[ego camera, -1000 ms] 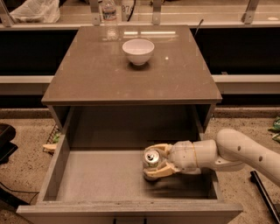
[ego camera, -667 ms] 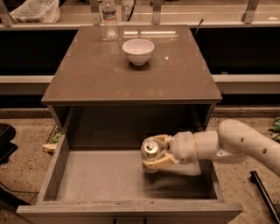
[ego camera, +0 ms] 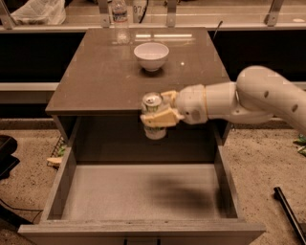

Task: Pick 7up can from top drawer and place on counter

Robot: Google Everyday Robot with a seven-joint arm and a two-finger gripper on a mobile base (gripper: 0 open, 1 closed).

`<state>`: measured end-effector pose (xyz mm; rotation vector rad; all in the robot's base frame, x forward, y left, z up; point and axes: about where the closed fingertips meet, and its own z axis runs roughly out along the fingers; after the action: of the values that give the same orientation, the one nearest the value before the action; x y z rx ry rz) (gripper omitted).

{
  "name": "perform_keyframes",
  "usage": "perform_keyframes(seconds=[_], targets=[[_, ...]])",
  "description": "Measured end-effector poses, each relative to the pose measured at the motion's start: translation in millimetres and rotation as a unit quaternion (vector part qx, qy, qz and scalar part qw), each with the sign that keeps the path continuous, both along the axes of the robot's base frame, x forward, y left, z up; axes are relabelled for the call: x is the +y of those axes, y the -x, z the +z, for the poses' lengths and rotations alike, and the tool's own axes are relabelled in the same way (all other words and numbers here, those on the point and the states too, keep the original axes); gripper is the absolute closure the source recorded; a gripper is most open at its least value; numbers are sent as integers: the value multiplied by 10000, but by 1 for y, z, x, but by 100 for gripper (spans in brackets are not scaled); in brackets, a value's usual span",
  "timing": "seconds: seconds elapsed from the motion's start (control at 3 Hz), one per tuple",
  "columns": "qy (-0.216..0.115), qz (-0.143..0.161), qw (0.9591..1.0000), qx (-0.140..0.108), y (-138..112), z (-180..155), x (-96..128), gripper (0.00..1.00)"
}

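Observation:
My gripper [ego camera: 160,108] is shut on the 7up can [ego camera: 153,116], with pale fingers [ego camera: 158,118] wrapped around its body. The can is upright, its silvery top showing, held in the air above the open top drawer [ego camera: 143,191] and level with the front edge of the counter [ego camera: 110,72]. The drawer's grey floor is bare, with only the arm's shadow on it. My white arm reaches in from the right.
A white bowl [ego camera: 151,56] stands on the counter's back half. A clear plastic bottle [ego camera: 120,19] stands at its back left edge. A pale ledge with metal posts [ego camera: 191,9] runs behind. A black bar [ego camera: 289,213] lies on the floor at right.
The can was resting low in the drawer's right part with my gripper around it. It has been lifted up out of the drawer to the counter's front edge.

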<state>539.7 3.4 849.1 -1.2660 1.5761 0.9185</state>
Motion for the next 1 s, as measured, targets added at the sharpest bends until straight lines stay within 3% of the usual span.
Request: perform_keyframes(seconds=[0.33, 1.0], targets=[[-124, -145, 9998, 74, -45, 37, 29, 100], [-507, 240, 9984, 108, -119, 63, 116, 100]])
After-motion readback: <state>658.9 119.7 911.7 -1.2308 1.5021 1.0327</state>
